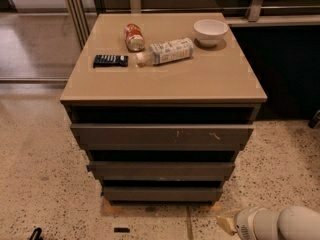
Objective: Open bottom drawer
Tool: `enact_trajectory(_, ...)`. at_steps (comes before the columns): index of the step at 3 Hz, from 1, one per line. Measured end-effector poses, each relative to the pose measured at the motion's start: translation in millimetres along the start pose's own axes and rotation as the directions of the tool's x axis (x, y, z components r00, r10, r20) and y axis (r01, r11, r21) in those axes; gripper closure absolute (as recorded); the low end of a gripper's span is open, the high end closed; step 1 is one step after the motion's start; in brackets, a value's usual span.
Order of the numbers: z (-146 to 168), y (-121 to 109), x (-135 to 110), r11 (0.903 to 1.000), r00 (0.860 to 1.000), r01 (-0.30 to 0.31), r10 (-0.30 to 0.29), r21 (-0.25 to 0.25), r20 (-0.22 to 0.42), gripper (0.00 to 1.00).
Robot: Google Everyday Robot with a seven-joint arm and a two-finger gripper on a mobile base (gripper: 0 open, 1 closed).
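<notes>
The bottom drawer [162, 193] is the narrowest dark grey-brown front, lowest of three on the cabinet, and looks shut flush. Above it sit the mid-sized grey front [161, 170] and the widest front with pale scratch marks [161, 134]. My arm's white end with a tan tip [227, 223] shows at the bottom right, low over the floor, right of and below the bottom drawer and apart from it. The gripper [225, 223] itself is in frame.
On the tan cabinet top [210, 79] lie a red can [133, 37], a white bottle on its side [167, 51], a dark flat packet [110, 60] and a white bowl [210, 32]. Speckled floor surrounds the cabinet. A dark wall stands at the right.
</notes>
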State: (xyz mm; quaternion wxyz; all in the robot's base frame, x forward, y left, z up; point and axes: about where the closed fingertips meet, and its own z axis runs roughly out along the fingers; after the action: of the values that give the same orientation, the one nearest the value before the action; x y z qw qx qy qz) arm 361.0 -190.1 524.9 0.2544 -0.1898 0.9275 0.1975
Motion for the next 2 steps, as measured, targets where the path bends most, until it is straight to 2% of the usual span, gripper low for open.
enact_trajectory(1, 41.6, -6.8, 9.3, 0.9973, 0.995, -0.070, 0.072, -0.021, 0.076, 1.00)
enact_trajectory(2, 80.6, -20.0, 10.8, 0.9906, 0.981, -0.136, 0.137, -0.011, 0.140, 1.00)
